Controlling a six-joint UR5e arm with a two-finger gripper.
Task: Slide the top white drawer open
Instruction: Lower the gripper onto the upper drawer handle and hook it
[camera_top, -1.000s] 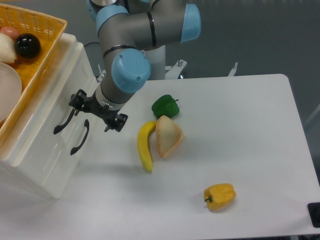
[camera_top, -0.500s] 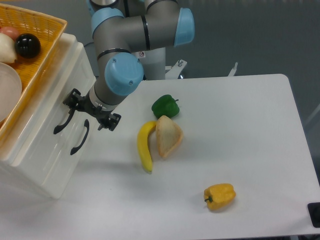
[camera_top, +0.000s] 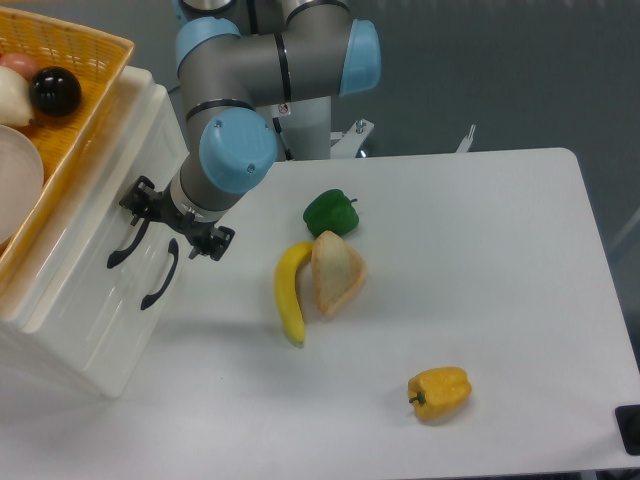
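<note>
Jaws (camera_top: 172, 221) apart beside glossy top white drawer (camera_top: 95, 235)

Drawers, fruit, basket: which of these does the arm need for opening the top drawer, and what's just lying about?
Needed:
top drawer
its black handle
gripper

Lying about:
lower drawer
banana
green pepper
yellow pepper
bread piece
basket

The gripper (camera_top: 172, 222) sits right against the front of the white cabinet (camera_top: 75, 300), its fingers spread, one beside the curved black handle (camera_top: 127, 243) of the top drawer (camera_top: 100, 215). The lower handle (camera_top: 160, 273) is just below. A yellow basket (camera_top: 85, 95) rests on top of the cabinet. On the table (camera_top: 480, 280) lie a banana (camera_top: 289, 292), a green pepper (camera_top: 330, 212) and a yellow pepper (camera_top: 438, 392).
</note>
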